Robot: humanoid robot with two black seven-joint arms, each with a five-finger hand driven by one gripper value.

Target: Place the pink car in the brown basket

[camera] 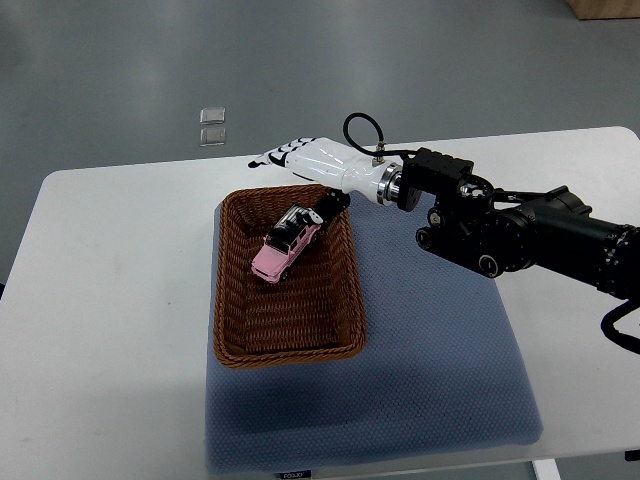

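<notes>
The pink car [281, 250] with a black roof lies slantwise inside the brown wicker basket [240, 340], in its far half. My right hand [305, 165], white with dark fingertips, hovers over the basket's far rim, its arm coming in from the right. The fingers are stretched out to the left and hold nothing. The thumb [330, 205] points down close to the car's far end; I cannot tell if it touches. The left arm does not show.
The basket stands on a blue-grey mat [430, 380] on a white table [110, 300]. Two small clear squares [212, 126] lie on the grey floor beyond the table. A cardboard box corner [605, 8] shows at the top right.
</notes>
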